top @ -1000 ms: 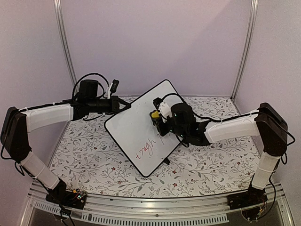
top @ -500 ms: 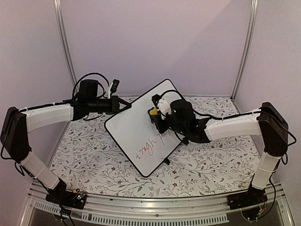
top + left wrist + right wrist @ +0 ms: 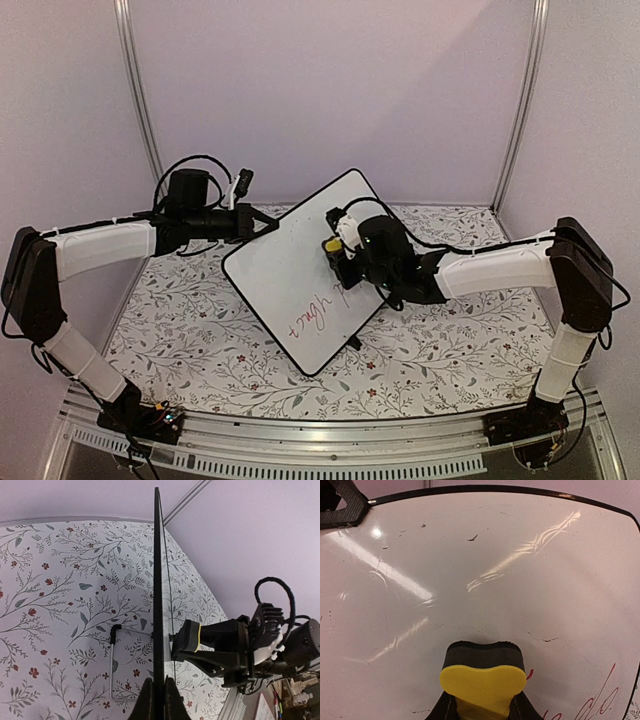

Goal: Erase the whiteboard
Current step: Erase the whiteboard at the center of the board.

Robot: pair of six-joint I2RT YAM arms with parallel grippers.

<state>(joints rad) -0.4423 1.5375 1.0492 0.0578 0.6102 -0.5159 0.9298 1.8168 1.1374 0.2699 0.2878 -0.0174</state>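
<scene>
The whiteboard [image 3: 300,270] stands tilted on the floral table, with red and dark handwriting on its lower part. My left gripper [image 3: 268,224] is shut on its upper left edge; the left wrist view shows the black frame [image 3: 158,580] edge-on between my fingers [image 3: 145,702]. My right gripper [image 3: 338,256] is shut on a yellow-backed black eraser [image 3: 329,244], pressed against the board's face just above the writing. The right wrist view shows the eraser [image 3: 483,675] on the white surface [image 3: 485,555], red strokes [image 3: 590,702] to its lower right, faint dark specks above.
A thin wire stand [image 3: 113,665] props the board from behind. The floral tablecloth [image 3: 200,330] covers the table. Lilac walls and two metal posts [image 3: 138,90] close in the back and sides.
My right gripper with the eraser slid slightly up the board, then back down to about where it was. The left arm and board have not moved.
</scene>
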